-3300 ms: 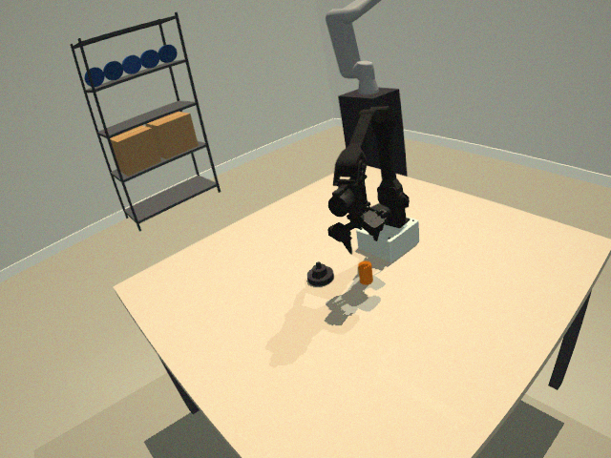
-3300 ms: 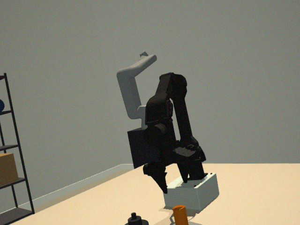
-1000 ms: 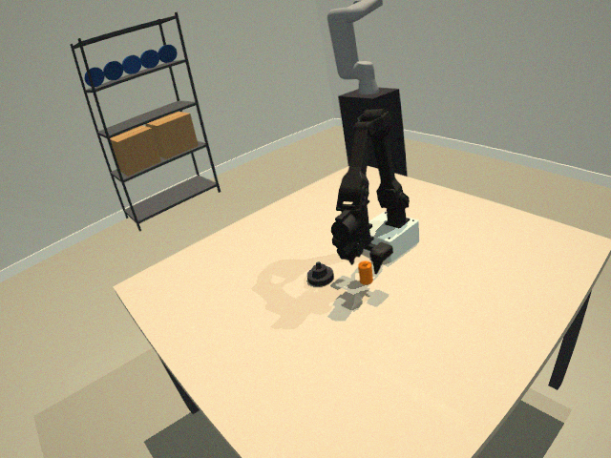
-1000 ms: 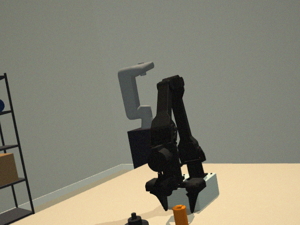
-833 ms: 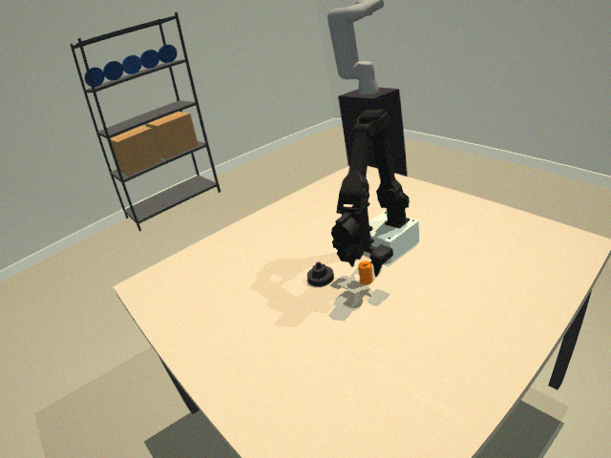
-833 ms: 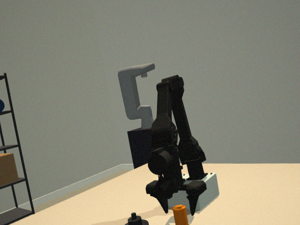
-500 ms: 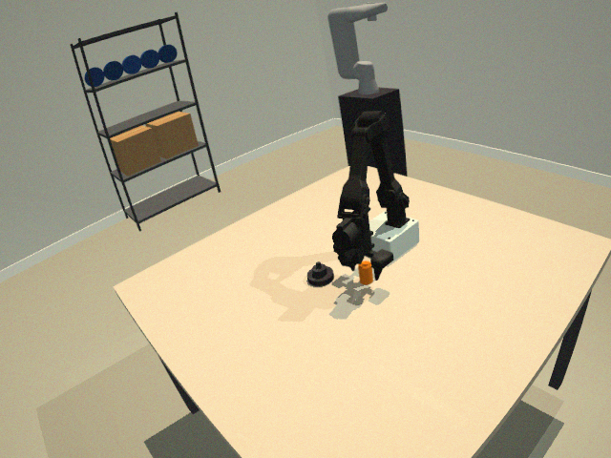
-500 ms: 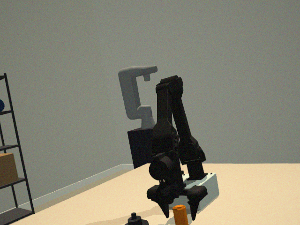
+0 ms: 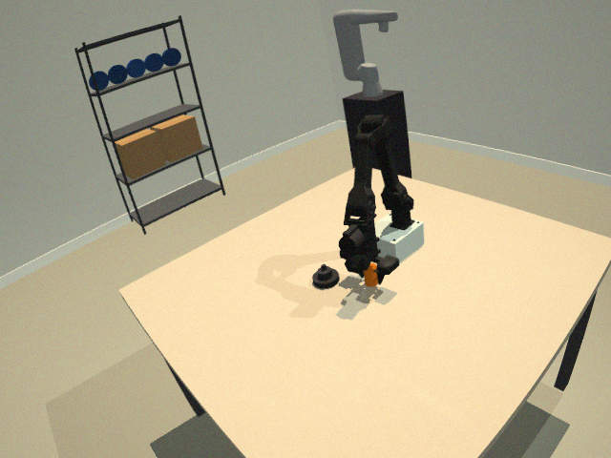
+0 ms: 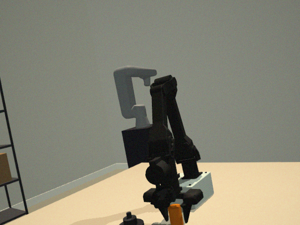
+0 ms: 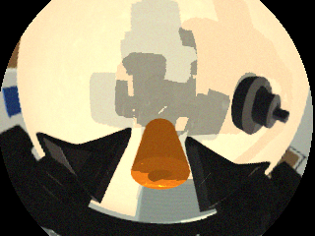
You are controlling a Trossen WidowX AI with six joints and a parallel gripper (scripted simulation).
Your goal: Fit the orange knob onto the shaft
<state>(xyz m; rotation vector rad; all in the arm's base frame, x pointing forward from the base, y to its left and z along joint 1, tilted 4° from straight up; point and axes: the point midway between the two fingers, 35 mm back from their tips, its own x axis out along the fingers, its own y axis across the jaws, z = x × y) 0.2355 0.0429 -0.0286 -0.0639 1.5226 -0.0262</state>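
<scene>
The orange knob (image 9: pixel 370 277) (image 10: pixel 175 213) (image 11: pixel 159 147) stands upright on the table. My gripper (image 9: pixel 371 280) (image 10: pixel 176 220) (image 11: pixel 159 136) is lowered around it, with one finger on each side. The fingers are part-way apart and open. In the wrist view a gap shows on the left of the knob and a narrower one on the right. The dark round pedestal (image 9: pixel 326 281) (image 10: pixel 131 220) (image 11: pixel 249 105) stands beside the knob, on the left in the top and exterior views and on the right in the wrist view. Its thin shaft (image 9: pixel 324 266) (image 10: pixel 129 214) (image 11: pixel 282 115) points up, bare. The shaft's flat side cannot be made out.
The pale box (image 9: pixel 410 242) (image 10: pixel 204 191) under the arm's base stands on the table (image 9: pixel 374 364) behind the knob. A shelf rack (image 9: pixel 175 203) and a grey arm (image 9: pixel 349 49) (image 10: pixel 124 94) on a dark stand (image 9: pixel 377 111) are in the background, away from the gripper.
</scene>
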